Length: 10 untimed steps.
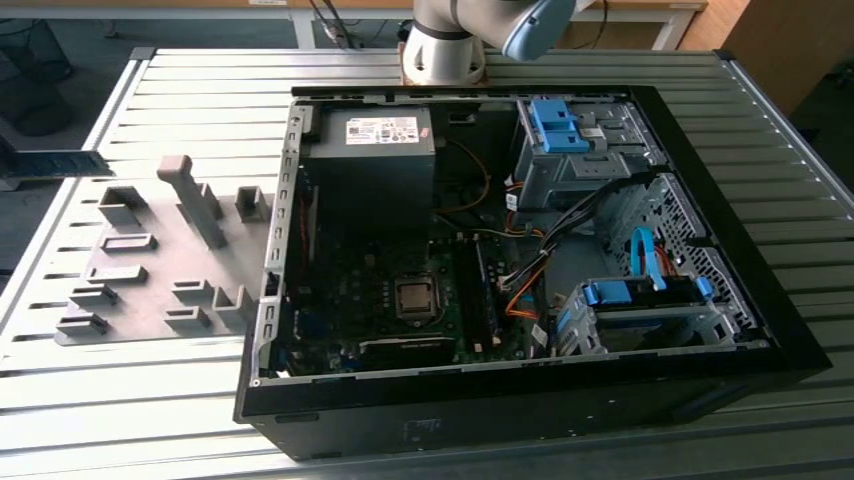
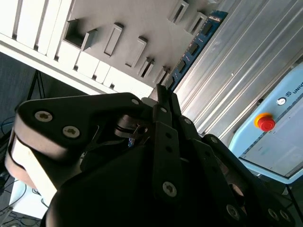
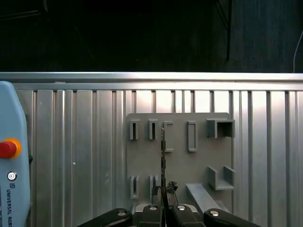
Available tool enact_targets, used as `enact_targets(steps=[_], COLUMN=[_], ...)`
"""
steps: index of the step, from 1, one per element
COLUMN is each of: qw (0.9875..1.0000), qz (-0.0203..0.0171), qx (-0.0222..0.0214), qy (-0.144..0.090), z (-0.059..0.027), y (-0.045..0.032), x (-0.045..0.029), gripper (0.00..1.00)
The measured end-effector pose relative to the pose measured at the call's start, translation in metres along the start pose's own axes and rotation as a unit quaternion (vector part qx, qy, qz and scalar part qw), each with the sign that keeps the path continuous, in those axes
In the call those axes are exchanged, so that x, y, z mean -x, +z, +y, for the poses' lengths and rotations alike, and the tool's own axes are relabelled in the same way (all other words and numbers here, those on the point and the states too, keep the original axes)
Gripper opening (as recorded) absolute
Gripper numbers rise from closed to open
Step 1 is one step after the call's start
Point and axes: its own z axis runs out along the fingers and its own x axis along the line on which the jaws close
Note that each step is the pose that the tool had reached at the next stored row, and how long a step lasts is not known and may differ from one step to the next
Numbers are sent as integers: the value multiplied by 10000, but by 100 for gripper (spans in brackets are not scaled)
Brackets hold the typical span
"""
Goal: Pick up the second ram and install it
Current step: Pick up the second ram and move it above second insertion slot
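Observation:
The second ram is a long, thin blue board with black chips. My gripper is shut on one end of it, and the rest sticks out past the fingertips. In the first wrist view the ram appears edge-on as a thin dark line rising from my gripper. It hangs well above the grey fixture plate, over that plate's row of small holders. The open computer case lies on the table at the exterior view's right, with the motherboard's memory slots beside the processor socket.
The grey fixture plate with several upright holders sits at the exterior view's left of the case. A light-blue pendant with a red button lies on the ribbed metal table. The arm's base stands behind the case.

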Motion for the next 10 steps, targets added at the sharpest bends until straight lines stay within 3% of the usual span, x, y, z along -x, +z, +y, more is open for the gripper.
enact_targets(steps=[5,10], qw=[10000,10000], qz=[0,0], qx=[1,0], qy=[0,0], z=[1,1], y=[-116,-121], x=[3,3], gripper=[14,14])
